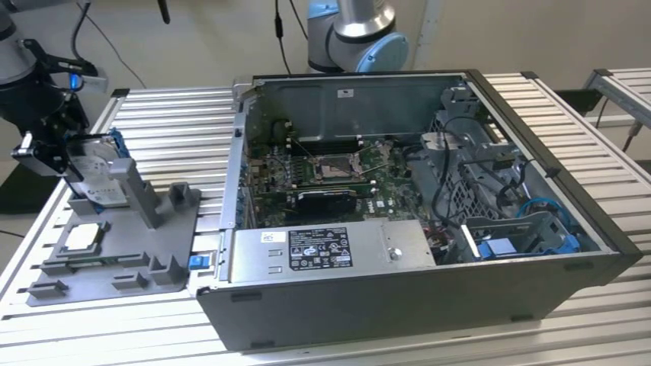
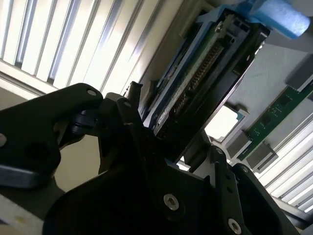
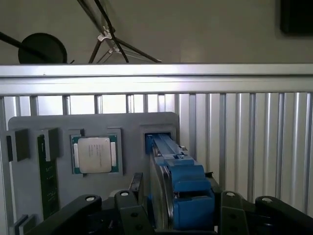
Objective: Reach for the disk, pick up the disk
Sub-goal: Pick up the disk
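Observation:
The disk [image 1: 94, 172], a silver-grey drive with a white label in a blue bracket, stands on edge in the upright holder of a grey fixture [image 1: 122, 263] at the exterior view's left. My gripper [image 1: 59, 152] is down over it, with a black finger against each flat side. In the first wrist view the disk [image 3: 188, 193] runs from the fixture's slot up between the fingers [image 3: 133, 196]. The second wrist view shows the disk's [image 2: 205, 73] connector edge held in the gripper [image 2: 171, 129], which is shut on it.
A small square silver chip [image 1: 84, 236] and a green memory stick [image 3: 47, 176] lie in pockets of the same fixture. An open computer case [image 1: 407, 297] takes up the middle and right of the slatted aluminium table [image 1: 173, 130]. The arm's base [image 1: 356, 38] stands behind the case.

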